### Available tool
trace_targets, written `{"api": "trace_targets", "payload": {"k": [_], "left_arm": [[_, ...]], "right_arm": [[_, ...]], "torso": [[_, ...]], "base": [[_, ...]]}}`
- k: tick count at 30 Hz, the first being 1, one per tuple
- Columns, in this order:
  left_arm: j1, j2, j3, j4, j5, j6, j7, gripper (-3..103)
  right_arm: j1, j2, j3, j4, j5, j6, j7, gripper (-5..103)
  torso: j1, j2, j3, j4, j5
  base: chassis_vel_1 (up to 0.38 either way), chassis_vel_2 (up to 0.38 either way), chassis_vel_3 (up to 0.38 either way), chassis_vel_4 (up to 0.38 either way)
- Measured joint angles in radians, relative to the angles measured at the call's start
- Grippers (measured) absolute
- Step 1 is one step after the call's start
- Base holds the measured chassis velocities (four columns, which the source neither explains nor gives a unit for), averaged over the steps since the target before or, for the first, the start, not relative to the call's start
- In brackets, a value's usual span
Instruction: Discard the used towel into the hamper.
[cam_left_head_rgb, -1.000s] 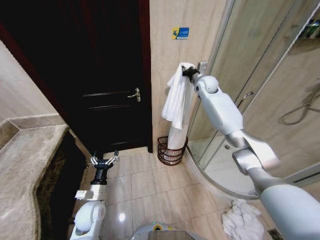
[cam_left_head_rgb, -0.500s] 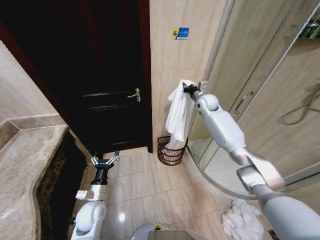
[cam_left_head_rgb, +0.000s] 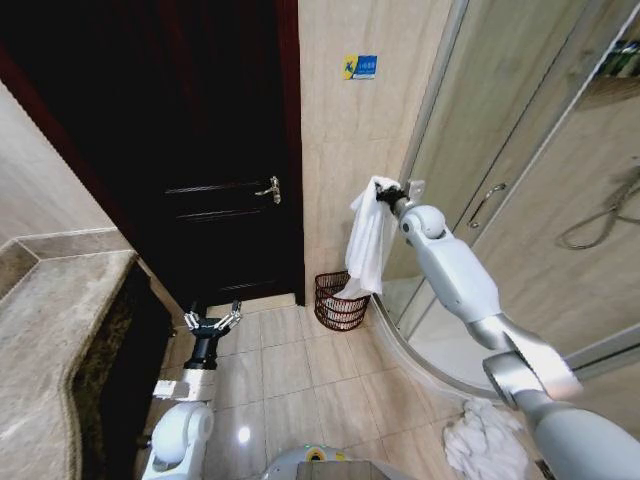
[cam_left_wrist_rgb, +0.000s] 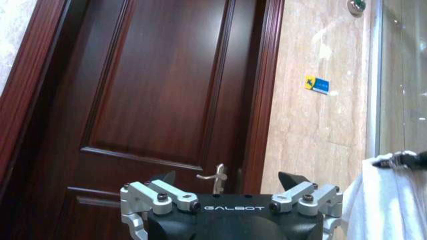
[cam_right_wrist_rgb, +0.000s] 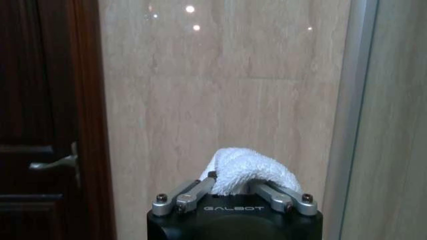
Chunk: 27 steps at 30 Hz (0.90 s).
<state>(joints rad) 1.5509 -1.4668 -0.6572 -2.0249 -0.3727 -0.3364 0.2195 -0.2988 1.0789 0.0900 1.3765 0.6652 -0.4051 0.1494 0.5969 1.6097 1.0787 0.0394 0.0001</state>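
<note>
- Right gripper (cam_left_head_rgb: 385, 192), head view: clamped on the white towel (cam_left_head_rgb: 367, 245), whose tail hangs just above the hamper (cam_left_head_rgb: 339, 300) on the floor by the wall.
- Left wrist view: left gripper (cam_left_wrist_rgb: 229, 184) idles, fingers apart, facing the door (cam_left_wrist_rgb: 160, 90).
- Right wrist view: towel bunched between the closed fingers; carrying step, and lowering then releasing looks next.

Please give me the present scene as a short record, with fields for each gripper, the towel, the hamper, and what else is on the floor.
right gripper: raised near the beige wall, shut on the white towel
white towel: hangs down from the right gripper, its lower end at the hamper's rim
hamper: reddish-brown wire basket on the floor by the wall, upright
left gripper: low by the counter, open, holding nothing
other: crumpled white cloth on the floor tiles
</note>
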Motion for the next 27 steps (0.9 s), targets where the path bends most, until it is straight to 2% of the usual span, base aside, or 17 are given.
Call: {"api": "trace_targets", "payload": {"k": [9,21,27], "left_arm": [[0.016,-0.009,-0.008,0.000,-0.004,-0.013,0.004,100],[0.011,-0.033,-0.009,-0.008,-0.005,-0.017,0.005,100],[0.016,-0.035,-0.013,-0.023,-0.005,-0.015,0.002,100]], "right_arm": [[-0.285,-0.015,0.112,0.225,-0.018,0.013,0.044,7],[-0.520,-0.011,0.159,0.428,-0.056,0.038,0.080,7],[-0.560,0.005,0.165,0.433,-0.085,0.060,0.075,7]], "torso": [[0.000,0.000,0.000,-0.0002,0.0001],[0.000,0.000,0.000,-0.0002,-0.0001],[0.000,0.000,0.000,0.0001,-0.0002]], "base": [[0.000,0.000,0.000,0.000],[0.000,0.000,0.000,0.000],[0.000,0.000,0.000,0.000]]}}
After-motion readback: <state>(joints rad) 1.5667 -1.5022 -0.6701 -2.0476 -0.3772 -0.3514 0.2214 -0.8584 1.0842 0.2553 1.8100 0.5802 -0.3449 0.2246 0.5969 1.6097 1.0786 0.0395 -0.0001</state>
